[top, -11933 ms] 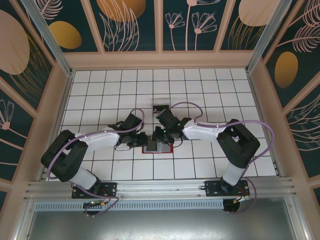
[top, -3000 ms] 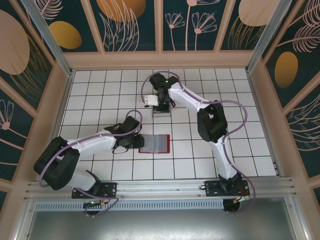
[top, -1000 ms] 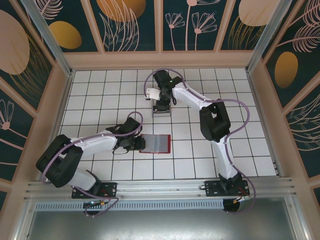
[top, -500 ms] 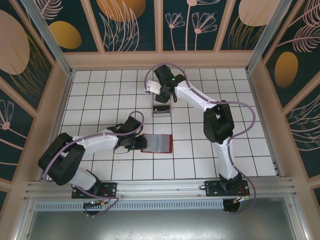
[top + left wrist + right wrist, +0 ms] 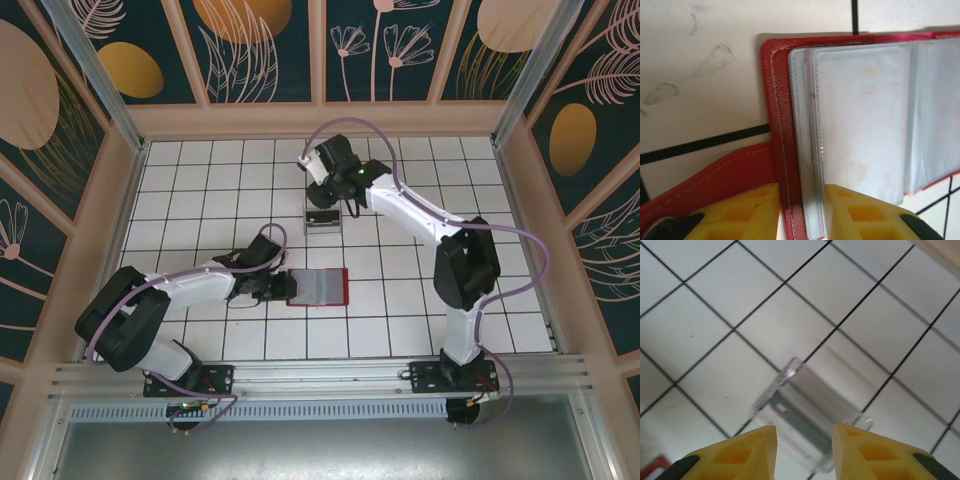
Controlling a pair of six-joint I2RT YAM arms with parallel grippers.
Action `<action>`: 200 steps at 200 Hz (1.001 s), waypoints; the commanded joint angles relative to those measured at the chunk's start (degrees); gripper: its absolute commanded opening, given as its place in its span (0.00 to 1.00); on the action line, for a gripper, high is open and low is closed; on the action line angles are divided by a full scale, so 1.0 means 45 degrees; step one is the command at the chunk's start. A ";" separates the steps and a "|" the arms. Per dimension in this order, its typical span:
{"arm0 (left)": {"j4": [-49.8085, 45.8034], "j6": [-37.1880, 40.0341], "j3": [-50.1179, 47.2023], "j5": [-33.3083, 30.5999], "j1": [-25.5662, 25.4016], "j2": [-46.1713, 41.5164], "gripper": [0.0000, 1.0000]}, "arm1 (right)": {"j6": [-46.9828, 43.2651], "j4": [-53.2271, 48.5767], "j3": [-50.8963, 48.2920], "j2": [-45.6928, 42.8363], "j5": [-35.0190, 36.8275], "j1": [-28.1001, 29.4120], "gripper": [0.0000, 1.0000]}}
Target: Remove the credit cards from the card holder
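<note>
White tile table [image 5: 200, 200], dark floral walls [image 5: 260, 50] | one open red folding wallet [image 5: 318, 287], edge clamped by left gripper [image 5: 801, 202] | one clear plastic box [image 5: 322, 222] | right gripper [image 5: 804, 440] apart, empty.

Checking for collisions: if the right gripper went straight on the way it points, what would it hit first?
Most likely the clear plastic box, which sits straight ahead, in line with the gap of the open right gripper; depth is unclear.

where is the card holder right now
In the top view the card holder lies open near the middle of the table, its left edge in the left pincer, the clear plastic box farther back.
</note>
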 commanded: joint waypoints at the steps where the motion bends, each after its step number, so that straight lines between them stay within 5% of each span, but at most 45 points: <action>1: -0.0289 0.0025 0.0628 0.0520 -0.0091 0.0013 0.30 | 0.2635 0.1170 -0.1384 -0.1003 0.0251 0.0754 0.34; 29: -0.0343 0.0052 0.0954 0.0891 -0.0091 0.0263 0.30 | 0.5314 0.1552 -0.2901 -0.1987 0.1175 0.1267 0.33; 102: 0.0040 -0.0152 0.0647 0.1740 -0.0087 0.0495 0.30 | 1.1304 0.2344 -0.6210 -0.3799 0.0547 0.1439 0.30; 158: -0.1425 0.0481 0.1643 -0.0802 -0.0019 -0.0395 0.30 | 1.2120 0.2271 -0.6728 -0.3360 -0.1741 0.1889 0.31; 200: -0.1198 0.0737 0.1607 -0.0794 0.0876 -0.0268 0.30 | 1.2414 0.2677 -0.6725 -0.2799 -0.2255 0.2636 0.32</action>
